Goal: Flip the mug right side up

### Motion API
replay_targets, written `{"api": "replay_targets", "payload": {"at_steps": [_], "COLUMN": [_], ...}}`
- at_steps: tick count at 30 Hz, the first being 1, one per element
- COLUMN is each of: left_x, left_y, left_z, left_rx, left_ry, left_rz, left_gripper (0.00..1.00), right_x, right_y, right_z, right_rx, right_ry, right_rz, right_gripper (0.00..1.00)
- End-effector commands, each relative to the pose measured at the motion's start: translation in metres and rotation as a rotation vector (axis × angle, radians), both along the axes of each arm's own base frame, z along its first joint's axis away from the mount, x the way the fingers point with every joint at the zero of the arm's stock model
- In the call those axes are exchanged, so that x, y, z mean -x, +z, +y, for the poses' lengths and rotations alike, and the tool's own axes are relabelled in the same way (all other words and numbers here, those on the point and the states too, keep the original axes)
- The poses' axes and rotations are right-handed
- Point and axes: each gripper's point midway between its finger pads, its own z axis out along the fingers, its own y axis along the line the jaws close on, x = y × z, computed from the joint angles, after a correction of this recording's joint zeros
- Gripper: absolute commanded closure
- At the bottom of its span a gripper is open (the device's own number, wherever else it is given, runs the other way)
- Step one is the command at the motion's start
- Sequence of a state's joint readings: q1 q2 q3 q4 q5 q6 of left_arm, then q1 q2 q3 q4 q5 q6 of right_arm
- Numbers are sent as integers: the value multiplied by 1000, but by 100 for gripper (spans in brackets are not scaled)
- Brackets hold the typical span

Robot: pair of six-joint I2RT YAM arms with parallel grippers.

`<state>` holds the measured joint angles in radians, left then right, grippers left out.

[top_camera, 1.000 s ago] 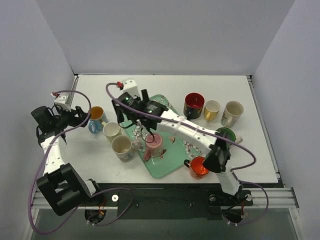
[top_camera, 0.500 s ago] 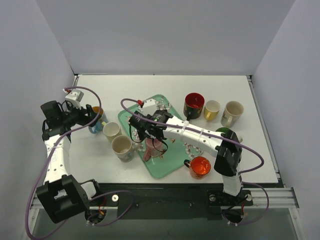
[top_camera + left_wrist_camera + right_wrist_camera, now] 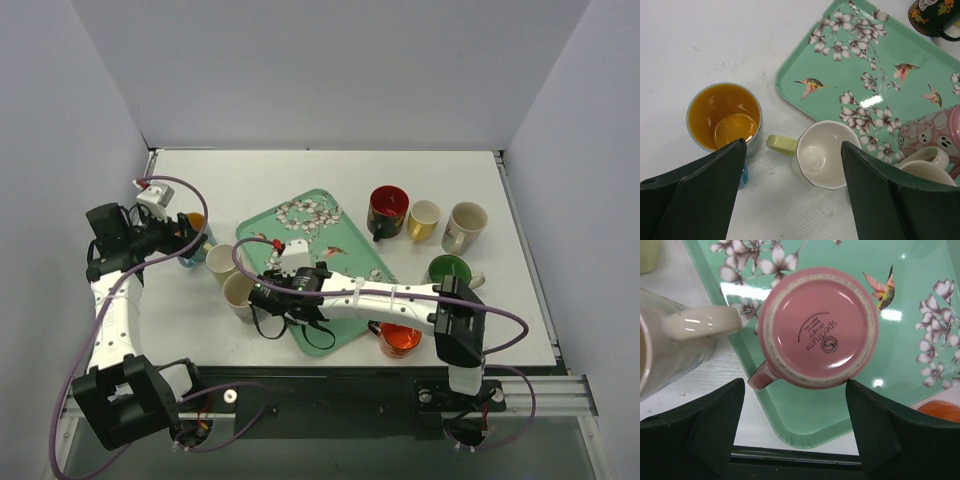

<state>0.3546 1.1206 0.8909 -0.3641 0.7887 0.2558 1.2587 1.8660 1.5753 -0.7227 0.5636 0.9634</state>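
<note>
1 upside-down pink mug (image 3: 820,327) on the green tray (image 3: 920,260)

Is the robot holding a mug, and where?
Nothing is held. The right pincer hangs open over the upside-down pink mug; the left pincer is open too.

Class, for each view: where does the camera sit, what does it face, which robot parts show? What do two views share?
Top external: above and behind, facing down at the table; both arms show.
Left wrist: down over cream mug; own fingers.
Right wrist: down onto upturned pink mug; own fingers.
Both wrists share: green tray.
</note>
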Motion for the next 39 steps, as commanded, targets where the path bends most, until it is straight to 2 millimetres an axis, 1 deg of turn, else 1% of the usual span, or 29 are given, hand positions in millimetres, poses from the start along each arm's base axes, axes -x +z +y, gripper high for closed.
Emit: {"api": "replay_targets", "payload": {"at_steps": [1, 4, 5, 6, 7, 8, 9, 10, 12, 13, 15, 18, 20, 21, 23, 24, 25, 26, 28, 30, 33, 34, 36, 37, 38, 39], "left_x": [1, 2, 2, 3, 3, 3, 4, 4, 4, 4, 4, 4, 3, 3, 3, 4, 4, 5, 7, 9, 7, 6, 6, 6, 8, 8], "left_y": [4, 3, 3, 4, 3, 3, 3, 1, 0, -1, -2, -3, -4, -4, -3, -1, 0, 0, 1, 1, 4, 5, 7, 9, 8, 9], "left_z": [-3, -5, -5, -5, -6, -6, -5, -5, -4, -4, -4, -4, -4, -5, -6, -8, -8, -8, -10, -11, -12, -13, -14, -15, -16, -17], "left_rx": [-21, -20, -20, -21, -21, -25, -28, -31, -39, -39, -42, -40, -31, -28, -22, -19, -21, -24, -34, -34, -22, -12, 3, 5, 10, 11], "left_ry": [-27, -28, -30, -31, -34, -32, -32, -31, -29, -29, -29, -30, -26, -28, -32, -35, -38, -40, -53, -61, -63, -60, -59, -65, -67, -71], "left_rz": [-21, -19, -20, -21, -21, -20, -21, -18, -18, -14, -15, -15, -8, -8, -9, -9, -12, -13, -14, -12, -17, -17, -14, -20, -12, -13], "left_gripper": [13, 13, 13, 13, 13, 13, 13, 13, 13, 13, 13, 13, 13, 13, 13, 13, 13, 13, 13, 13, 13, 13, 13, 13, 13, 13], "right_x": [-2, -13, -21, -22, -30, -32, -36, -42, -46, -46, -46, -38, -38, -39, -44, -47, -47, -49, -47, -49, -61, -64, -71, -72, -74, -75], "right_y": [-1, -7, -5, -9, -6, -11, -13, -13, -10, -8, -5, -2, -1, -2, -8, -12, -18, -20, -26, -30, -40, -44, -49, -51, -54, -55], "right_z": [-12, -26, -33, -42, -52, -63, -78, -85, -101, -106, -106, -86, -77, -72, -78, -84, -92, -97, -110, -113, -104, -102, -105, -107, -109, -112], "right_rx": [-49, -6, 1, 23, 25, 45, 67, 68, 89, 99, 94, 61, 42, 16, 5, 19, 28, 34, 71, 87, 80, 93, 110, 118, 125, 132], "right_ry": [-105, -152, -173, -183, -210, -222, -241, -255, -270, -258, -227, -140, -141, -171, -241, -266, -295, -316, -324, -325, -305, -302, -325, -331, -338, -346], "right_rz": [-66, -120, -139, -146, -156, -153, -160, -166, -182, -180, -179, -178, -175, -177, -192, -198, -208, -221, -233, -232, -234, -233, -250, -252, -254, -258], "right_gripper": [24, 24, 24, 24, 25, 25, 25, 26, 26, 26, 26, 25, 25, 25, 26, 29, 30, 31, 32, 35, 44, 44, 48, 52, 54, 58]}}
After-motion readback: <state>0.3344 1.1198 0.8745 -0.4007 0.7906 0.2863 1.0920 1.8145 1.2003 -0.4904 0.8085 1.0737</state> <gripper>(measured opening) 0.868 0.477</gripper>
